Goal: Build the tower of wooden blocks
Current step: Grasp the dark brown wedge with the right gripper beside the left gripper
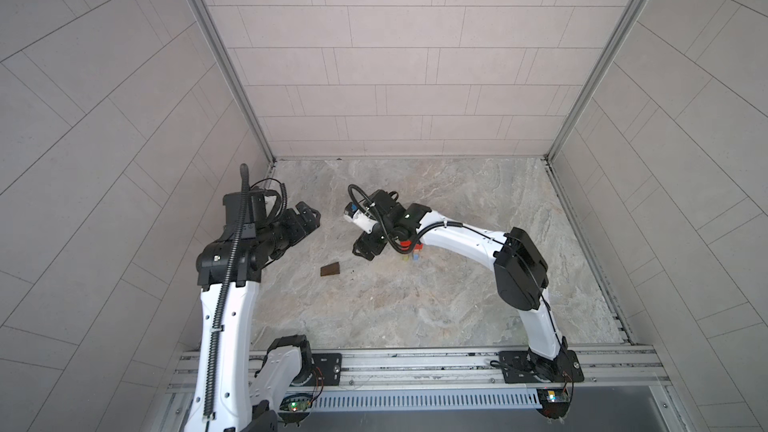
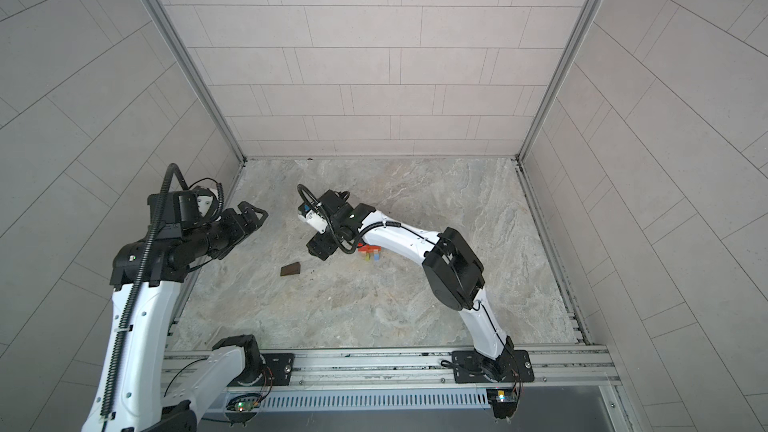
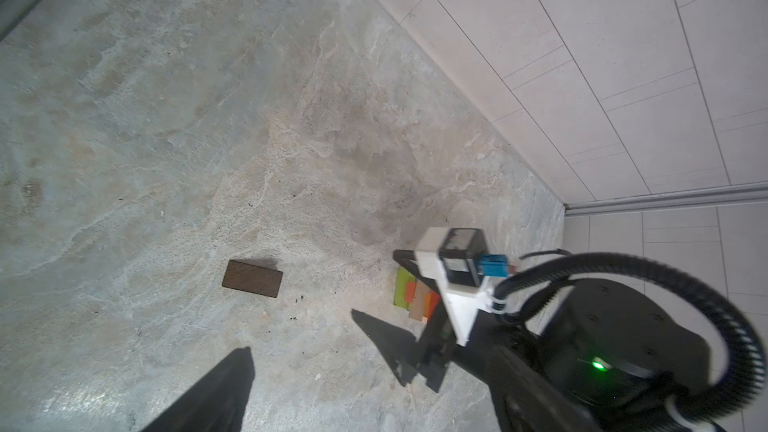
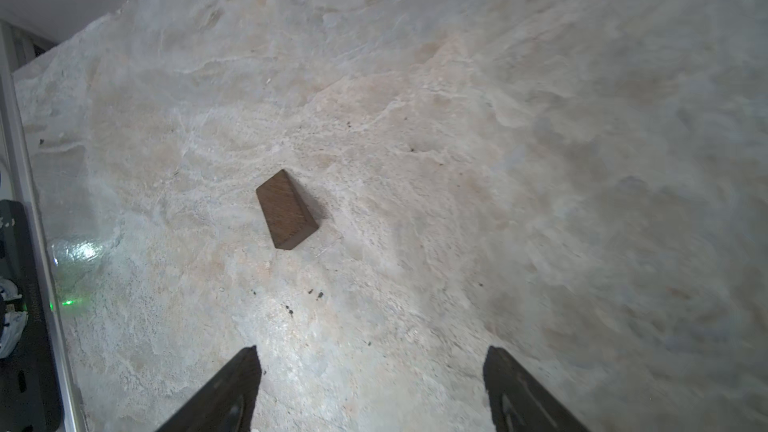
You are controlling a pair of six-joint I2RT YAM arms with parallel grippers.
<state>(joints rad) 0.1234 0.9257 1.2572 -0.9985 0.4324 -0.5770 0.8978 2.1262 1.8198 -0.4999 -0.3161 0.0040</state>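
A single dark brown wood block (image 1: pixel 330 270) (image 2: pixel 291 270) lies flat on the stone floor, also seen in the wrist views (image 3: pixel 252 278) (image 4: pixel 286 210). The tower (image 1: pixel 413 252) (image 2: pixel 371 252) (image 3: pixel 415 295) is a small stack of green, orange, red, tan and blue blocks, partly hidden under my right forearm. My right gripper (image 1: pixel 363 254) (image 2: pixel 318 253) (image 4: pixel 371 351) hangs open and empty between the tower and the brown block, a short way from the block. My left gripper (image 1: pixel 313 218) (image 2: pixel 259 216) (image 3: pixel 371 349) is open and empty, raised at the left and apart from both.
The stone floor (image 1: pixel 415 313) is boxed in by tiled walls (image 1: pixel 395 76) on three sides, with a metal rail (image 1: pixel 415 363) carrying both arm bases along the front. My right wrist camera housing (image 3: pixel 453 259) stands in front of the tower in the left wrist view.
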